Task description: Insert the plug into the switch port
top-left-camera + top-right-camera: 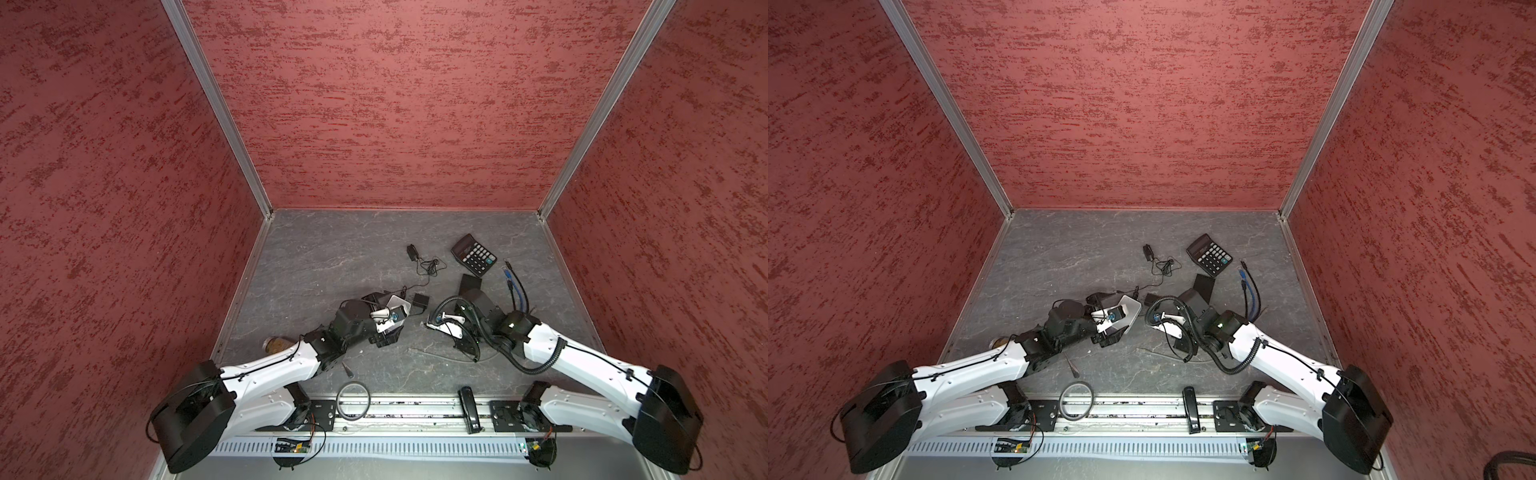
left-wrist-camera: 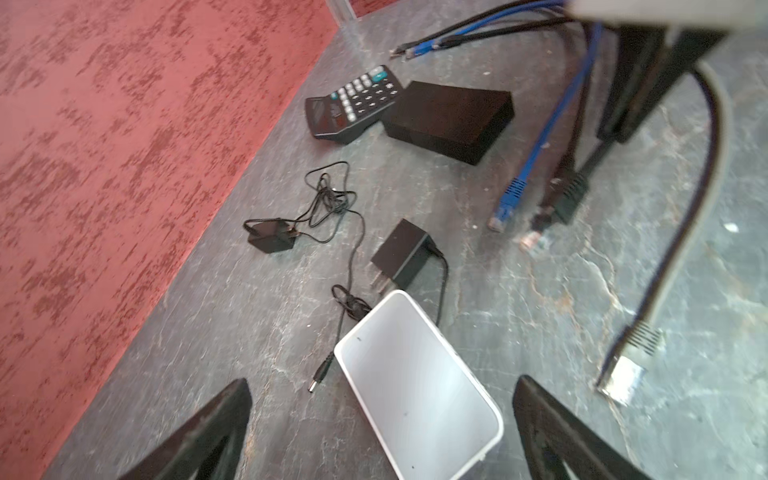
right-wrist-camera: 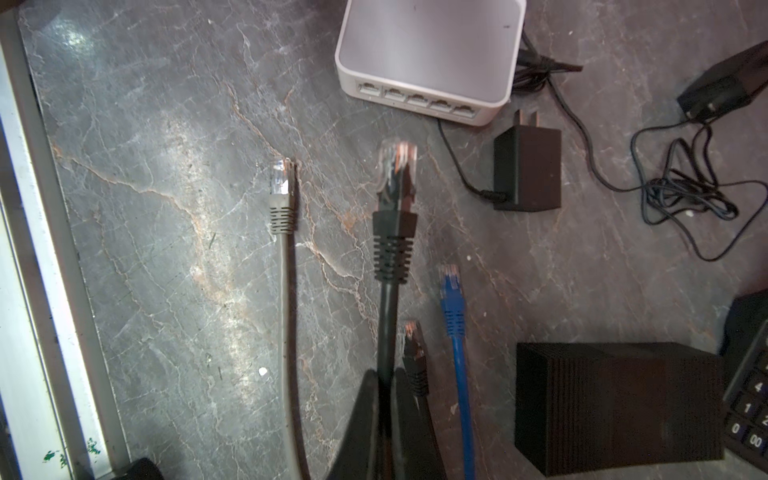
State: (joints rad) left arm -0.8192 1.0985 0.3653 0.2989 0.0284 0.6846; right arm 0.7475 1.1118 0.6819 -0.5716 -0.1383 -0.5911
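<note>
black plug (image 3: pixel 395 178) held ahead of right claw (image 3: pixel 385 380), short of switch (image 3: pixel 428 45)

I note black clear-tipped plug (image 3: pixel 395 174) aimed at, apart from, flat white five-port switch (image 1: pixel 402 304), lower-centre in both top views.

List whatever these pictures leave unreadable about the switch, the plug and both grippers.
- white switch: its ports face away in the left wrist view, and the left arm covers most of it in both top views.
- black plug: blurred in the right wrist view, so its latch is unreadable.
- right gripper, shut on the black cable: fingers cut off by the picture's edge.
- left gripper, open: likewise cut off.
</note>
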